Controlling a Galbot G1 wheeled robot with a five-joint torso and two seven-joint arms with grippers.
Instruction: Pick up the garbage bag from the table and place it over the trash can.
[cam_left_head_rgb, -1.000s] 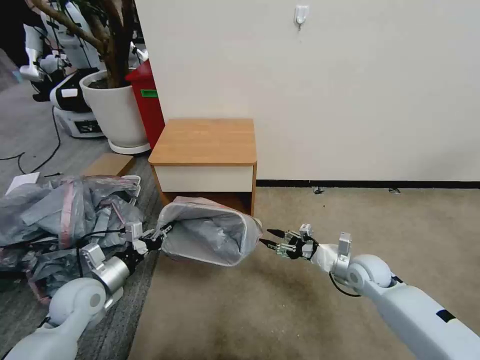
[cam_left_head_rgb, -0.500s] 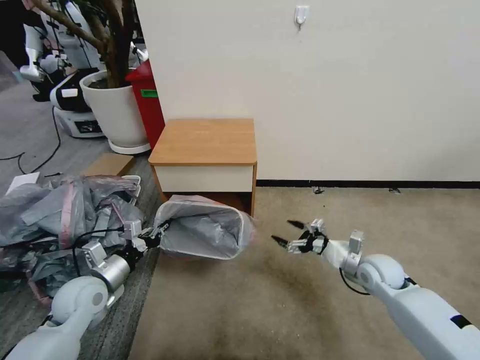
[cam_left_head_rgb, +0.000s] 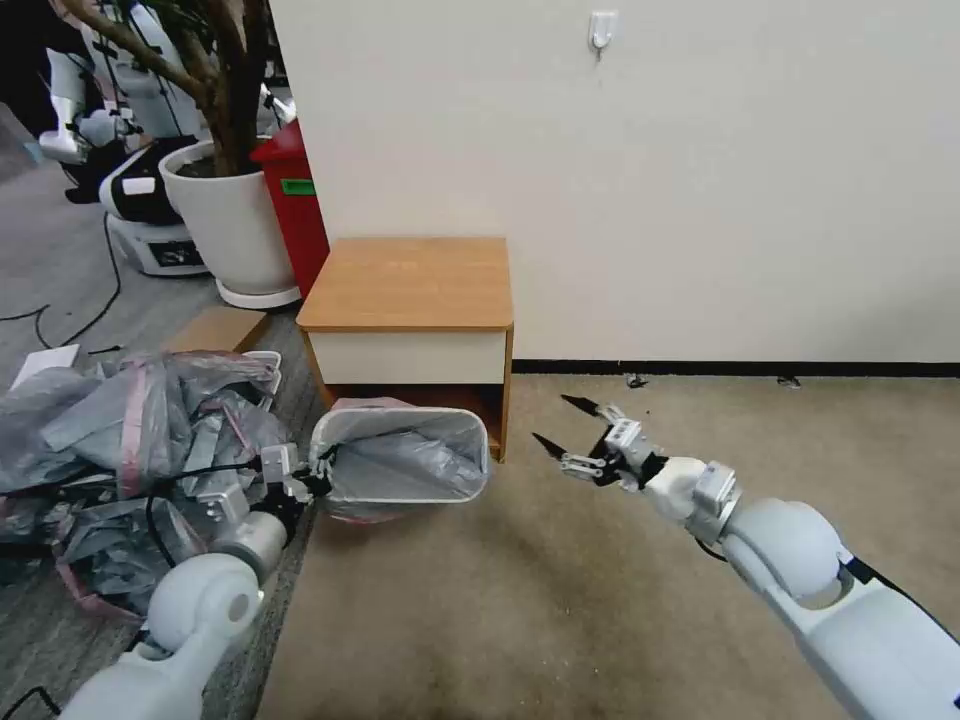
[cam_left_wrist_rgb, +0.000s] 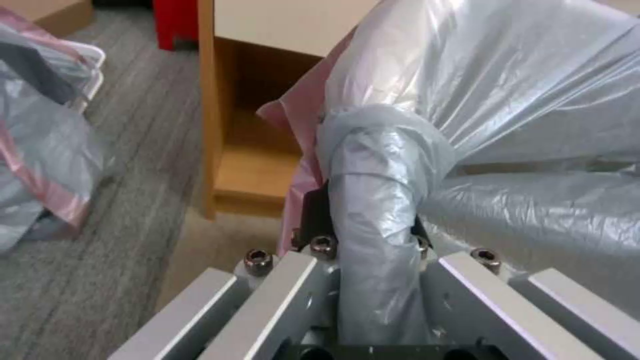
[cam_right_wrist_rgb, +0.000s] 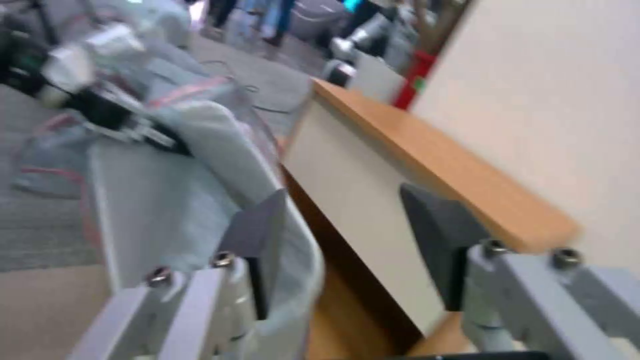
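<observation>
The garbage bag (cam_left_head_rgb: 400, 465) lines the trash can (cam_left_head_rgb: 404, 497), its grey film folded over the rim and a pink edge showing at the far side. The can sits on the carpet just in front of the table (cam_left_head_rgb: 410, 283), near its lower shelf. My left gripper (cam_left_head_rgb: 312, 482) is clamped on the bag-covered rim at the can's left end; in the left wrist view the film (cam_left_wrist_rgb: 380, 200) is bunched between the fingers. My right gripper (cam_left_head_rgb: 568, 432) hangs to the right of the can, spread wide, holding nothing. A heap of bags (cam_left_head_rgb: 120, 440) lies to the left.
</observation>
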